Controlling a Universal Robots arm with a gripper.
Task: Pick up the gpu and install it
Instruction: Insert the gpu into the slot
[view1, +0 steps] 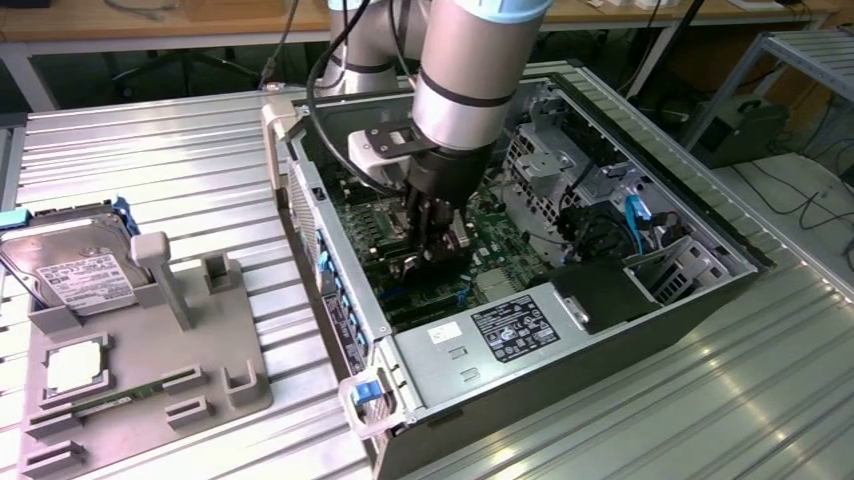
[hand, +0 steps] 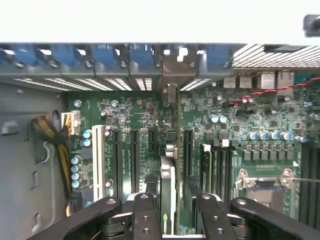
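Note:
The gpu (hand: 169, 167) stands edge-on in a slot of the green motherboard (hand: 125, 115) inside the open computer case (view1: 694, 215). Its metal bracket end (hand: 171, 92) meets the row of rear slot openings. My gripper (hand: 178, 197) straddles the card's top edge. The black fingers (hand: 146, 210) sit on either side of it, with a visible gap on one side, so the jaws look open. In the exterior view the gripper (view1: 434, 250) is low in the middle of the case, and the gpu (view1: 454, 238) is mostly hidden beneath it.
A grey fixture (view1: 147, 370) at the exterior view's left holds a hard drive (view1: 67, 270), a CPU (view1: 78, 368) and a memory stick (view1: 120, 400). The power supply (view1: 494, 335) and drive cages (view1: 561, 150) crowd the case. Yellow cables (hand: 55, 145) and the CPU socket (hand: 265, 180) flank the slots.

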